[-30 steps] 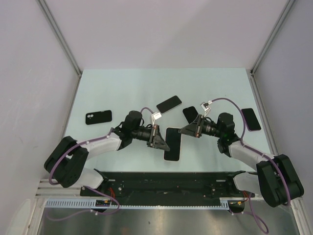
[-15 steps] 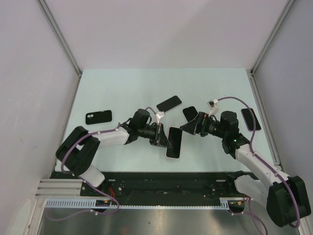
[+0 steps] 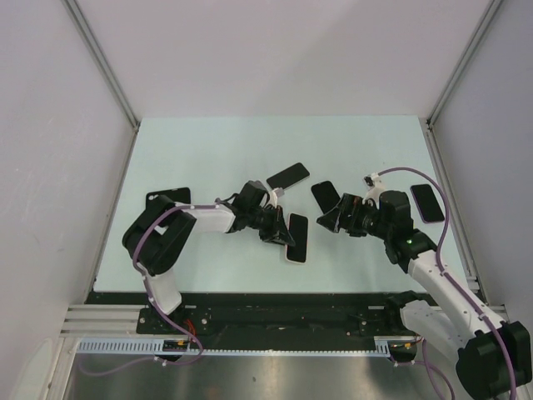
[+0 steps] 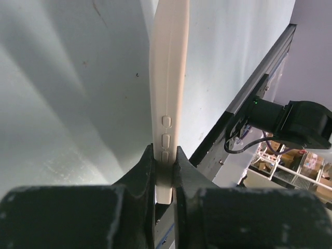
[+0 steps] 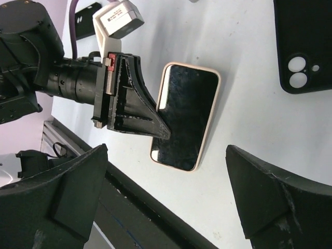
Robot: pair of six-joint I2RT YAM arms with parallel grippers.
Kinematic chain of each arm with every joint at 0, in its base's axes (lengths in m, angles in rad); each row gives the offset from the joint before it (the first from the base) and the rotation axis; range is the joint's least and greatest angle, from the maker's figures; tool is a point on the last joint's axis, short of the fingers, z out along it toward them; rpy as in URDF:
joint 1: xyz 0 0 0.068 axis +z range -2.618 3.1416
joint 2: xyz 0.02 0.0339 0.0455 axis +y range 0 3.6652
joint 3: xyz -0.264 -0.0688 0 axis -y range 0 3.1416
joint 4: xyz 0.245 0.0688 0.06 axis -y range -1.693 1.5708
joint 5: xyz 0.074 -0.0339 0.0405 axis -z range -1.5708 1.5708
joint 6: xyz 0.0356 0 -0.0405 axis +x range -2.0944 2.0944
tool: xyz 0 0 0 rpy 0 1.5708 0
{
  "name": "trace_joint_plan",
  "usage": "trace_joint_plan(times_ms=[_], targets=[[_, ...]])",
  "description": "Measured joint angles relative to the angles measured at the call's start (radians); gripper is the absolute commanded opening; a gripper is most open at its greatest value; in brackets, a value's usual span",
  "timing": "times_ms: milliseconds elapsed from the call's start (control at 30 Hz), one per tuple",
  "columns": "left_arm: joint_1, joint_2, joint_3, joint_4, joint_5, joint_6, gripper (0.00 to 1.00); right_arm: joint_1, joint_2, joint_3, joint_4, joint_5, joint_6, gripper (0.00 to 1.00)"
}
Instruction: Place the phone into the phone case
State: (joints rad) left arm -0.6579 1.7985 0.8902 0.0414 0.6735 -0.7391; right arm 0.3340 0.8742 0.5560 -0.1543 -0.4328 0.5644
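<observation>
At the left of the pale mint tabletop (image 3: 208, 150), a flat black rectangular phone case (image 3: 158, 197) is lying partly hidden behind the left arm's elbow. The left gripper (image 4: 165, 158) is pinching the cream-rimmed, dark-screened phone (image 3: 296, 237) by one long edge, its jaws narrowed tight onto the rim. The phone is sitting near the table's middle, and I cannot tell whether it is clearing the surface. Beyond it, a dark glossy slab phone (image 3: 287, 176) is lying at an angle. Further right, a black soft case with a twin-lens cut-out (image 5: 303, 46) is lying flat. The right gripper (image 3: 335, 218) is hovering just beside it, fingers (image 5: 270, 197) spreading wide around nothing. A pink-rimmed dark phone (image 3: 427, 202) is resting near the right edge
</observation>
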Motion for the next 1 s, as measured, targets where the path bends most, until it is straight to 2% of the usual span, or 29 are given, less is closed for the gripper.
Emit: trace_joint_plan(times_ms=[167, 433, 533, 633, 667, 733, 800, 1000], targets=[[-0.001, 0.005, 0.002, 0.000, -0.009, -0.021, 0.35, -0.004, 0.011, 0.000, -0.018, 0.006, -0.015, 1.00], [-0.002, -0.028, 0.001, -0.086, -0.088, -0.029, 0.48, -0.016, 0.025, 0.000, -0.023, -0.011, -0.018, 1.00], [-0.002, -0.062, 0.002, -0.135, -0.128, -0.028, 0.56, -0.018, 0.039, 0.000, -0.027, -0.022, -0.018, 1.00], [0.007, -0.100, 0.011, -0.195, -0.185, -0.028, 0.69, -0.018, 0.042, 0.000, -0.035, -0.031, -0.018, 1.00], [0.012, -0.121, 0.015, -0.217, -0.210, -0.030, 0.78, -0.018, 0.041, 0.000, -0.035, -0.035, -0.019, 1.00], [0.029, -0.165, 0.016, -0.247, -0.256, -0.029, 0.82, -0.018, 0.041, 0.000, -0.036, -0.048, -0.019, 1.00], [0.076, -0.221, 0.015, -0.275, -0.302, -0.032, 0.83, -0.018, 0.039, 0.000, -0.036, -0.060, -0.020, 1.00], [0.303, -0.273, 0.048, -0.370, -0.419, -0.040, 0.73, -0.018, 0.008, 0.000, -0.044, -0.077, -0.031, 1.00]])
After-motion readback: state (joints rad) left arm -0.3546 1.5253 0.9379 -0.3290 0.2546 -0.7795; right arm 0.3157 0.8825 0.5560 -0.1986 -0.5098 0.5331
